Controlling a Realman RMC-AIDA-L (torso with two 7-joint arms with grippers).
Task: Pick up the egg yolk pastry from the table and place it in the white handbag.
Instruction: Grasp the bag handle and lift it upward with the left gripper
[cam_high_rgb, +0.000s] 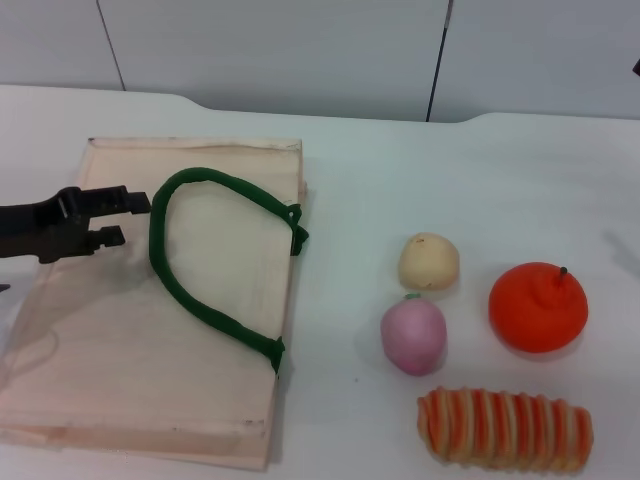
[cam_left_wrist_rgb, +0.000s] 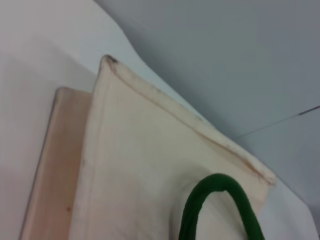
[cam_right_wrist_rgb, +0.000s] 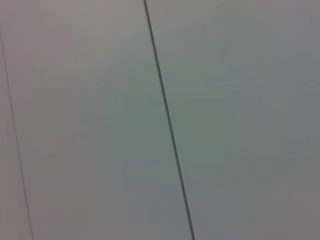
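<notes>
The egg yolk pastry, a pale yellow rounded lump, lies on the table right of the white handbag. The handbag lies flat at the left, its dark green handle looped on top. My left gripper reaches in from the left edge over the bag's left half, just left of the handle. It is open, with nothing between its fingers. The left wrist view shows the handbag's far corner and a piece of green handle. My right gripper is out of view; its wrist view shows only wall.
A pink-purple round fruit sits just in front of the pastry, almost touching it. An orange fruit is to its right, and a striped orange-and-cream roll lies near the front edge. The white table ends at grey wall panels.
</notes>
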